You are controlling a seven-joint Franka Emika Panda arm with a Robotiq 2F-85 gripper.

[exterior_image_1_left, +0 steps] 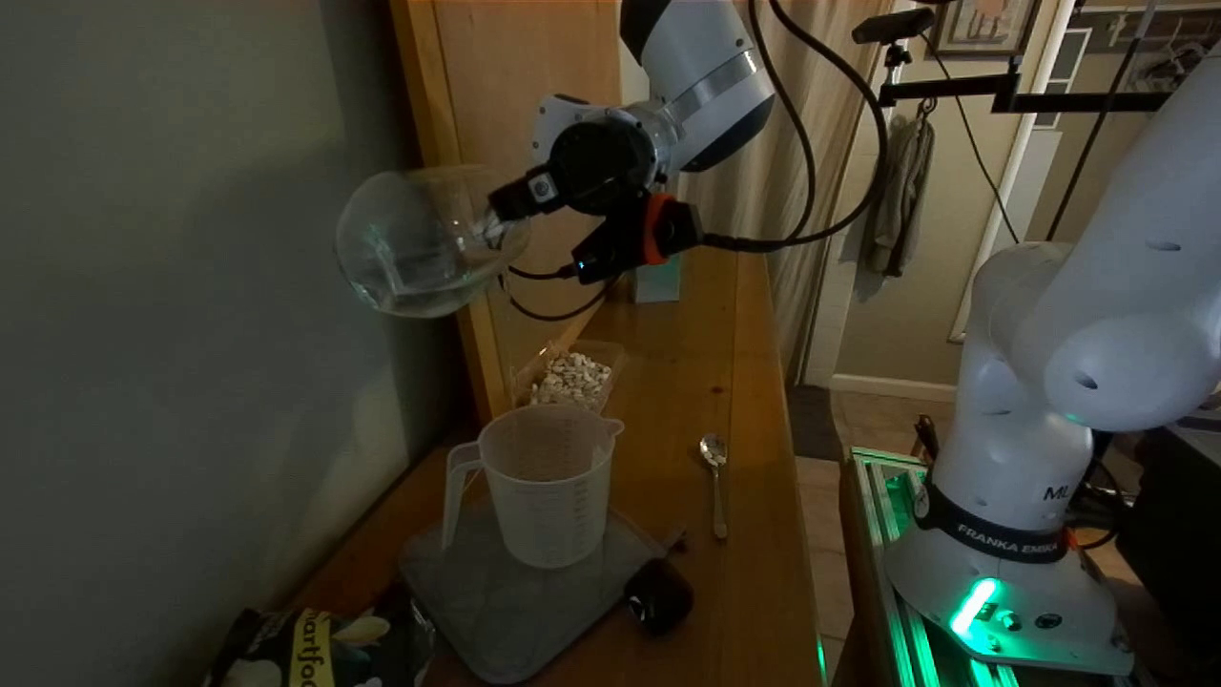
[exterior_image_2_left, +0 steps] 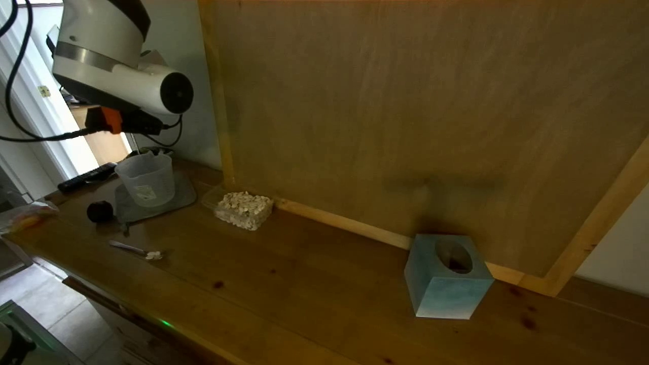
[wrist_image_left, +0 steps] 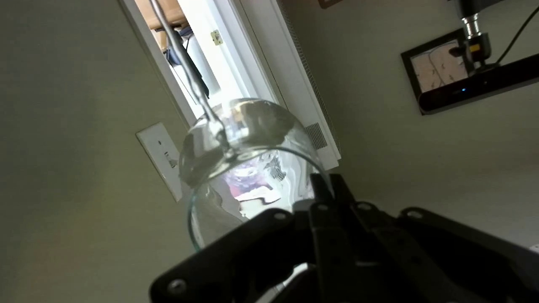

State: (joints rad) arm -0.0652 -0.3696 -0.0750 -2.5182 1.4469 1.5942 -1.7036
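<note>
The gripper (wrist_image_left: 327, 185) was clamped on the rim of a tilted glass vessel (exterior_image_1_left: 410, 243), suspended above the table (exterior_image_1_left: 754, 592) near the wall (exterior_image_1_left: 191, 286). In the wrist view, a thin stream of liquid (wrist_image_left: 182, 57) ran from the rim. A measuring jug (exterior_image_1_left: 546, 506) stood below on a grey mat (exterior_image_1_left: 515, 615), partly obstructing an exterior view of a tub of pale flakes (exterior_image_1_left: 618, 363). A black round object (exterior_image_1_left: 658, 593) sat just beside the mat, near a spoon (exterior_image_1_left: 715, 477). A blue tissue box (exterior_image_2_left: 448, 289) stood well apart, beside the wooden panel (exterior_image_2_left: 380, 126).
</note>
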